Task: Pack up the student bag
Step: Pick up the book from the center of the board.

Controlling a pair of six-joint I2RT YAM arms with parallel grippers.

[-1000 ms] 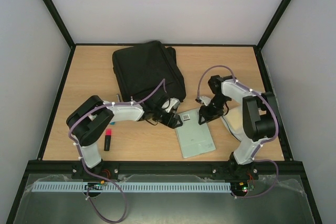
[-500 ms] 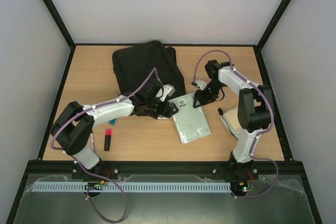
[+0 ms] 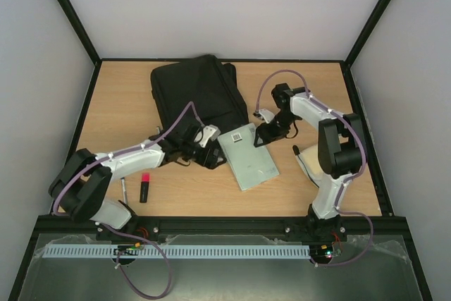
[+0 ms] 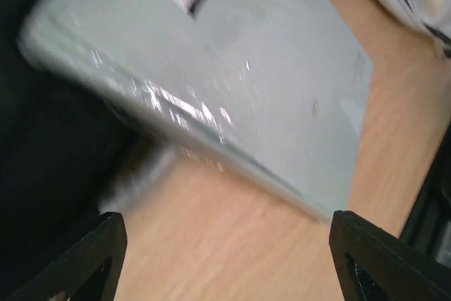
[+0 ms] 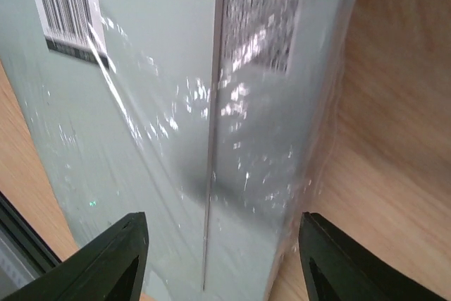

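Top external: bag lies by the far edge of the tabletop, seemingly nothing packed — book and highlighter wait outside; left claw gapes empty beside the book, right claw at its far corner — grip unclear.

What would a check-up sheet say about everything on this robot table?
Surface: wooden table, bare parts look clean.
Job's things: student bag lies flat at the back; cannot tell if it is unzipped.
Clutter: pale green wrapped pack next to the bag's near corner; red highlighter and a thin dark stick by the left arm; cream thing half hidden by the right arm.
Grippers: left gripper open, low over the table beside the pack; right gripper jaws apart, astride the pack's end.
Cables: purple cable loops along each arm, no snag seen.
Surroundings: pale walls, black frame post; nothing else seen.
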